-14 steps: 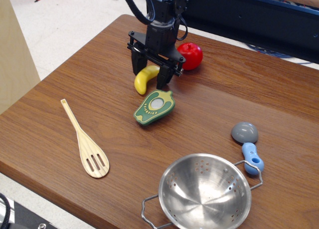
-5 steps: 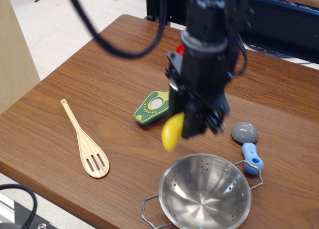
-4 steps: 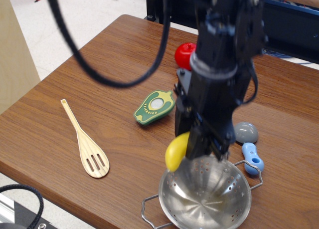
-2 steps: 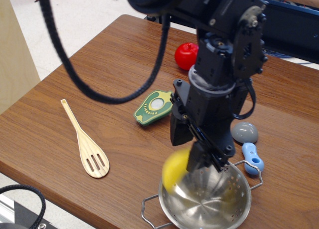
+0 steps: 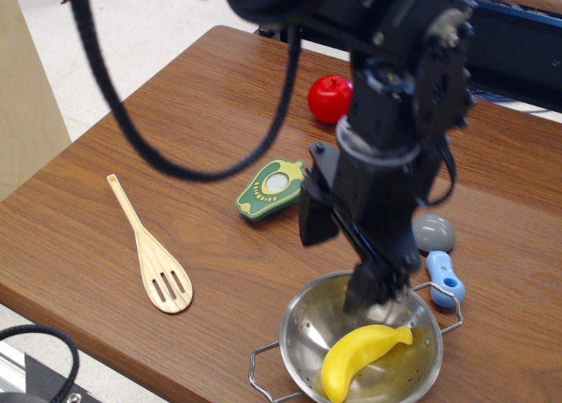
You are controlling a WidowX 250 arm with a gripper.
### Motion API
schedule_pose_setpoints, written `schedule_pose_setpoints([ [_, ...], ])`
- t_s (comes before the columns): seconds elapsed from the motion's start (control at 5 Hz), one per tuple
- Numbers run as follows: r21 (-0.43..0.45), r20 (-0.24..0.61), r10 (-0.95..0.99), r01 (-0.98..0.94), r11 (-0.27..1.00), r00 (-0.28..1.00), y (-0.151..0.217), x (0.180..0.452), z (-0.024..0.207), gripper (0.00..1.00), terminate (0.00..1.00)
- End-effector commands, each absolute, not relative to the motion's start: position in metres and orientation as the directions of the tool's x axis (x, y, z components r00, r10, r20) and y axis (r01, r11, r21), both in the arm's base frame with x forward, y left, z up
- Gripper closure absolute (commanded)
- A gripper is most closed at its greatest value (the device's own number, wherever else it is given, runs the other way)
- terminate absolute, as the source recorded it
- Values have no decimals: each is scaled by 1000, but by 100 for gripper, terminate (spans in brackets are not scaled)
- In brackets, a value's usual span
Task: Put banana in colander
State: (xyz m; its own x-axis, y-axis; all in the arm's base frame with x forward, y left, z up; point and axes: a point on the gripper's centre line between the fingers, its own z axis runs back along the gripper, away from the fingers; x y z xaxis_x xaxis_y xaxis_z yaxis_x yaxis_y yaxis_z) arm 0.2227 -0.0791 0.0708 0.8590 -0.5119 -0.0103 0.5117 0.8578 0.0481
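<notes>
Above the colander (image 5: 299,333), the gripper (image 5: 347,262) hangs spread wide, empty; banana (image 5: 360,357) lies inside.

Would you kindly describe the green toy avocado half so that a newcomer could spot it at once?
Start at the wooden table and find the steel colander at its near edge, with the banana inside. Behind the colander and slightly left, beside the arm, lies the avocado half. It is the only green piece, flat, with a yellow face and pale centre.

One cam, high front, angled down at table (image 5: 132,140).
</notes>
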Motion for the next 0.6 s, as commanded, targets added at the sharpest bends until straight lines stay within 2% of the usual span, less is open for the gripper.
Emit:
schedule_pose_setpoints([
  [0.0,48,59,-453,451,891,889,-58,250,101,0,0],
  [0.2,48,59,-453,451,891,889,-58,250,101,0,0],
  [0.4,48,59,-453,451,891,889,-58,250,101,0,100],
])
